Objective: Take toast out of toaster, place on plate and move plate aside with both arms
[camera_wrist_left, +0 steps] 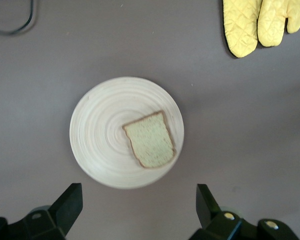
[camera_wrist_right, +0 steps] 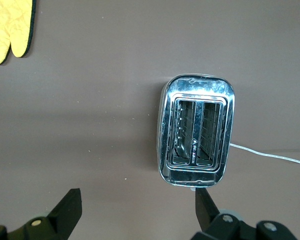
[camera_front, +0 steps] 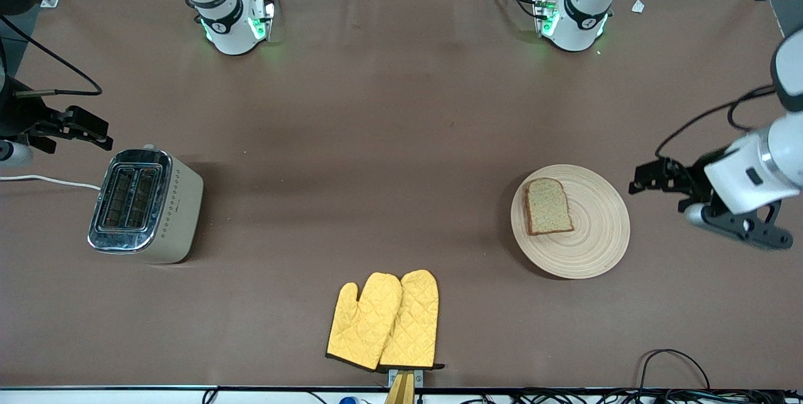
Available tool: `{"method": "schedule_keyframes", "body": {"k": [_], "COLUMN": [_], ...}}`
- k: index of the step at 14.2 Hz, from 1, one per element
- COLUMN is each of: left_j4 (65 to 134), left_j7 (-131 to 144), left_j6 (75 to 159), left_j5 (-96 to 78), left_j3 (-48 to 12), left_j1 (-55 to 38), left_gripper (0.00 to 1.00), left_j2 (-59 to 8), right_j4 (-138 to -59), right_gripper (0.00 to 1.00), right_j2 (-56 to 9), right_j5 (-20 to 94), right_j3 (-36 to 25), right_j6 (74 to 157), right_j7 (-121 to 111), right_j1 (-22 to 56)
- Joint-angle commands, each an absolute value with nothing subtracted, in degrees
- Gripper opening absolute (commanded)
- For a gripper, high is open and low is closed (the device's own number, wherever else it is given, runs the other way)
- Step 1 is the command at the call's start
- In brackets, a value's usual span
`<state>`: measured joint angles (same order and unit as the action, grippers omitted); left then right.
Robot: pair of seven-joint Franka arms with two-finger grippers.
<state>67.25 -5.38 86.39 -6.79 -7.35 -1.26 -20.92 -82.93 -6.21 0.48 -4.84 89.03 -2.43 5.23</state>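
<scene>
Bench (camera_front: 389, 159): matt brown covering, smooth, faint creases. Plate (camera_front: 596, 234): pale wood, matt, concentric ring grain. Toast (camera_front: 547, 206): speckled, grainy crumb, darker crust. Toaster (camera_front: 145, 205): glossy chrome top reflecting light, matt cream body. Oven mitts (camera_front: 384, 320): yellow quilted cloth, dark trim at cuffs. Left gripper (camera_wrist_left: 139, 200) and right gripper (camera_wrist_right: 137, 202): matt black plastic-looking jaws. Arm shells: glossy white.
</scene>
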Motion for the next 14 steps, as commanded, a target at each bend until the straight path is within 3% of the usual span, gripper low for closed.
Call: {"method": "schedule_keyframes", "body": {"k": [1,4,5,8,11,14], "left_j4": [78.09,97.66,101.21,97.49,93.08,92.73], "left_j7": [-1.41,-1.23,-0.45,3.93,5.97,6.06], "left_j6": [87.35,99.45,101.49,98.89,95.28,95.27], "left_j5": [-4.06,-2.11,-2.11,0.17,0.44,1.05], "left_j3": [-7.38,-7.47,-7.38,-7.73,-7.74,-7.56], "left_j1": [-0.53,-0.09,-0.17,-0.62,-0.53,-0.26], "left_gripper": [1.00,1.00,1.00,1.00,1.00,1.00], "left_j2": [-11.03,3.12,5.16,3.18,0.62,0.44], "right_j4": [-83.67,-83.67,-83.67,-83.67,-83.67,-83.67], "right_gripper": [1.00,1.00,1.00,1.00,1.00,1.00], "right_j2": [-4.92,-4.92,-4.92,-4.92,-4.92,-4.92], "right_j5": [-0.62,-0.70,-0.70,-0.53,-0.53,-0.70], "right_j3": [-8.08,-8.87,-9.57,-8.71,-4.05,-7.71], "right_j6": [88.59,88.59,88.59,88.68,88.68,88.59], "right_j7": [-1.58,-1.58,-1.58,-1.58,-1.58,-1.58], "right_j1": [8.26,9.49,10.19,8.01,4.05,8.15]}}
